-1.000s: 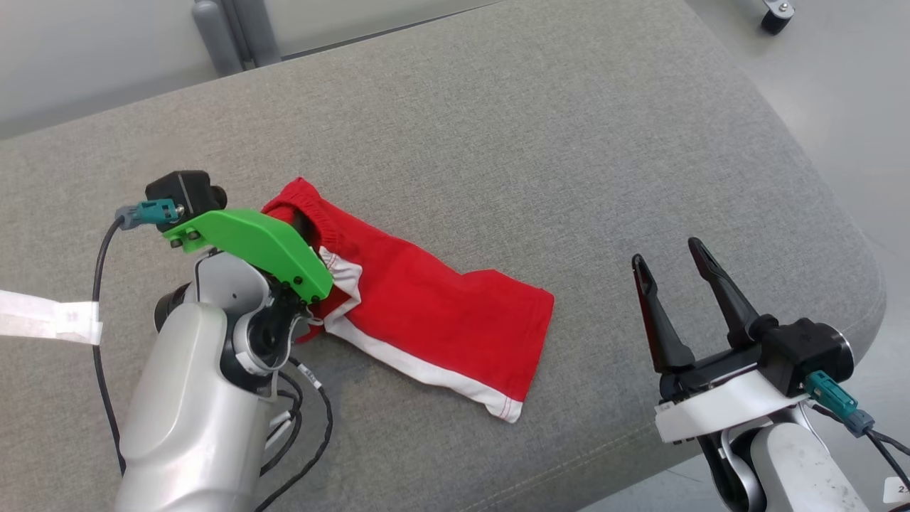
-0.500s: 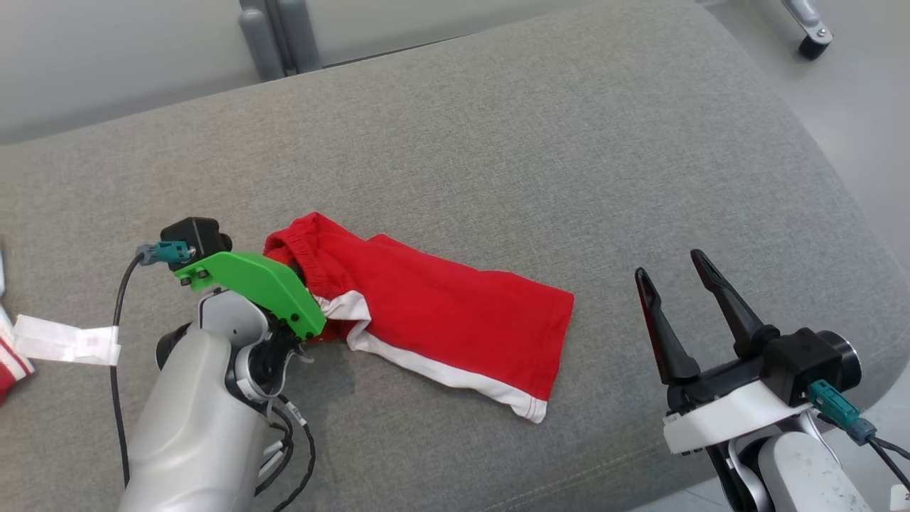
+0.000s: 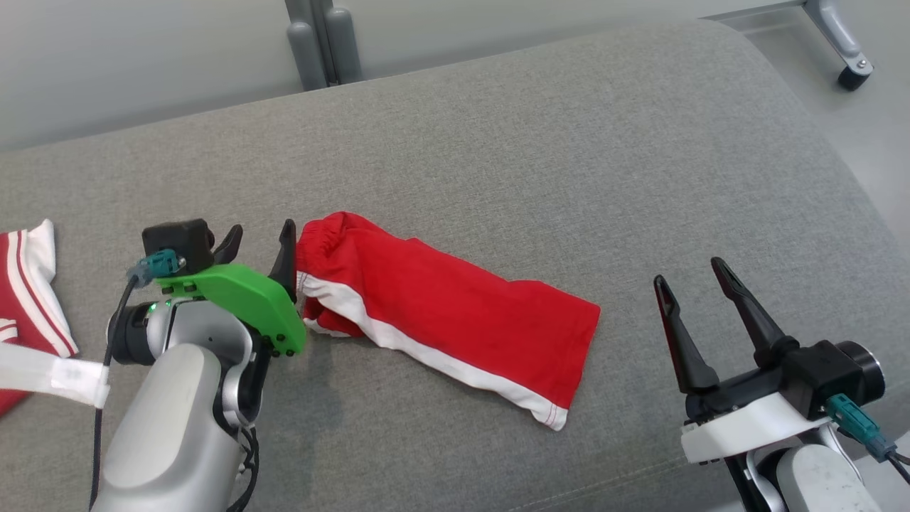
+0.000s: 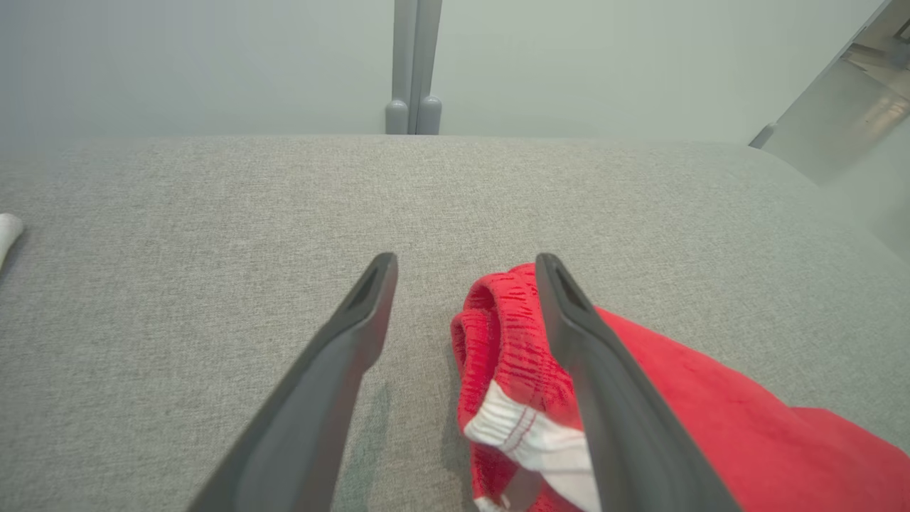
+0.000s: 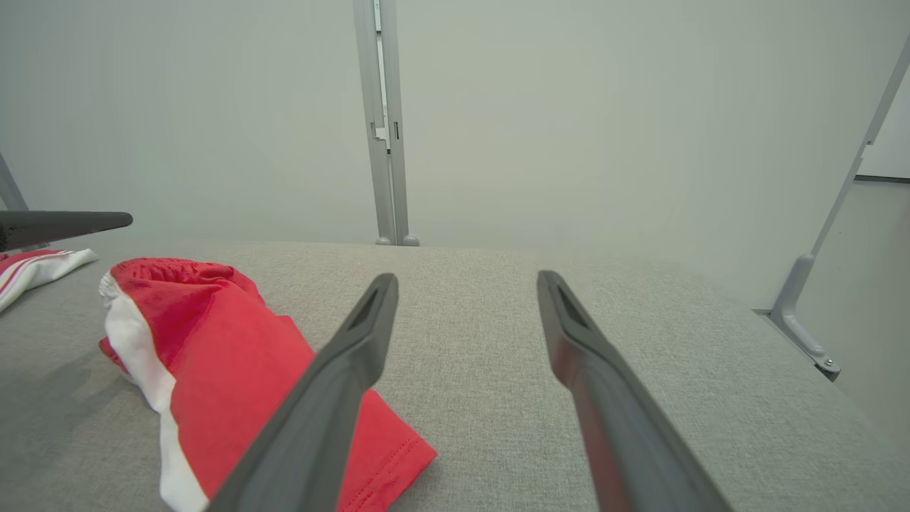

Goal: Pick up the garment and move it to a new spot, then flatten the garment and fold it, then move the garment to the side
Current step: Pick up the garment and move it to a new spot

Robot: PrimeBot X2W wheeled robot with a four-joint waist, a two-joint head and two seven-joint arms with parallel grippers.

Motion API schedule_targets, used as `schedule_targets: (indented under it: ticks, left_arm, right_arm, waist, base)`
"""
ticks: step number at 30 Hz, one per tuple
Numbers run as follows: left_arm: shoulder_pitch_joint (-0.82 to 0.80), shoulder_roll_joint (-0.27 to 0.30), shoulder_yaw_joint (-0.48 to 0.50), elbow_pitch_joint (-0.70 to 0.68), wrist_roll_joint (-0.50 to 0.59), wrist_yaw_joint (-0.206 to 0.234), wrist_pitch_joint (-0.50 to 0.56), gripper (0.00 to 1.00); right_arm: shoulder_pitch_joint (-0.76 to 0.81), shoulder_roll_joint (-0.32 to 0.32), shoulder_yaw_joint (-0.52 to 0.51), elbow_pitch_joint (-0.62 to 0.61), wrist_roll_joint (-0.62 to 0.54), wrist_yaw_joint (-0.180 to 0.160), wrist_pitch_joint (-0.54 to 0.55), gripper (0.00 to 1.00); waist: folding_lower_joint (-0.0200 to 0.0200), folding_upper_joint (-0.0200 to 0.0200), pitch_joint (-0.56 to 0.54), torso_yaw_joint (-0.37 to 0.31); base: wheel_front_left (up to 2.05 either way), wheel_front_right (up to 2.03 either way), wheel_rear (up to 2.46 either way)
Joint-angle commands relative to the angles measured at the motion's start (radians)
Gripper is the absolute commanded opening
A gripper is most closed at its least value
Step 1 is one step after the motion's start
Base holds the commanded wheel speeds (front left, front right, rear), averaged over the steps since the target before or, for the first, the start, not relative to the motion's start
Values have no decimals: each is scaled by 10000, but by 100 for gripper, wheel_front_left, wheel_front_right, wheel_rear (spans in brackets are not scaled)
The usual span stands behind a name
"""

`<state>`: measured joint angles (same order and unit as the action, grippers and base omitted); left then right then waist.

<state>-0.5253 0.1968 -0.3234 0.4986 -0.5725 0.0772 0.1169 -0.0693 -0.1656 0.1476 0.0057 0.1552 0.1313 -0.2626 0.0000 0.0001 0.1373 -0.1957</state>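
Note:
The garment point(image 3: 455, 313), red shorts with a white side stripe, lies folded in a long strip on the grey cushion point(image 3: 512, 142). My left gripper point(image 3: 259, 245) stands open at its waistband end, its right finger touching or just beside the gathered red hem. Seen from the left wrist, the left gripper point(image 4: 466, 259) is spread wide, and the garment point(image 4: 498, 320) shows partly between the fingers and behind the right one. My right gripper point(image 3: 689, 272) is open and holds nothing, off the garment's far end. From the right wrist, the right gripper point(image 5: 466, 277) has the garment point(image 5: 213, 334) to its left.
A second red and white striped cloth point(image 3: 28, 284) lies at the cushion's left edge, also the striped cloth point(image 5: 35, 267) in the right wrist view. A grey post point(image 3: 323, 43) stands behind the cushion. A caster wheel point(image 3: 849, 75) sits on the floor at the upper right.
My left gripper was shut on the garment's waistband end and has now opened and let it go. The head camera has shifted, bringing the striped cloth into view. The right gripper stays open.

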Motion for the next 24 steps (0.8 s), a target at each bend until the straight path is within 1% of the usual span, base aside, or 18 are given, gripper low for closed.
schedule_targets:
  ticks: [1, 5, 8, 10, 14, 15, 17, 18, 19, 21, 24]
  left_arm:
    - [271, 100, -21, -218, 77, 52, -132, 100]
    - [1222, 343, -179, -1591, 454, 188, -783, 100]
    - [2073, 476, -168, -2428, 605, 383, -1295, 100]
    - [2578, 471, -183, -2902, 685, 492, -1724, 100]
    - [3531, 688, -268, -3420, 1274, 739, -2878, 100]
    - [3659, 959, -417, -3481, 1747, 779, -3167, 100]
    - [4037, 864, -397, -3565, 1813, 882, -3517, 100]
    - [4198, 964, -393, -3590, 2021, 921, -3621, 100]
    - [4351, 1004, -338, -3615, 2062, 942, -3693, 100]
    - [4650, 1038, -213, -3639, 2090, 838, -3779, 100]
    - [5057, 1051, -21, -3608, 2110, 567, -3832, 100]
  right_arm:
    - [136, -53, -48, -83, -103, -10, -33, 100]
    - [347, -138, -317, -397, -245, -10, -33, 100]
    - [509, -197, -531, -706, -383, -10, -33, 100]
    - [636, -273, -704, -893, -519, -10, -31, 100]
    - [955, -333, -1119, -1122, -776, -10, -31, 100]
    - [1034, -339, -1229, -1159, -828, -10, -33, 100]
    - [1172, -326, -1410, -1226, -877, -10, -33, 100]
    - [1261, -317, -1515, -1244, -906, -10, -33, 100]
    - [1357, -306, -1612, -1264, -936, -10, -33, 100]
    - [1502, -285, -1772, -1258, -993, -10, -33, 100]
    - [1744, -201, -2015, -1162, -1089, -10, -33, 100]
  waist:
    - [0, -1, -97, 121]
    - [0, -1, -210, 367]
    - [0, -1, -293, 561]
    - [0, -1, -329, 711]
    - [0, -1, -430, 985]
    - [0, -1, -441, 1043]
    - [0, -1, -465, 1166]
    - [0, -1, -482, 1227]
    - [0, -1, -506, 1288]
    - [0, -1, -552, 1387]
    - [0, -1, -664, 1483]
  base:
    - [0, 0, 0]
    - [0, 0, 0]
    - [0, 0, 0]
    - [0, 0, 0]
    - [0, 0, 0]
    - [0, 0, 0]
    - [0, 0, 0]
    - [0, 0, 0]
    - [0, 0, 0]
    - [0, 0, 0]
    - [0, 0, 0]
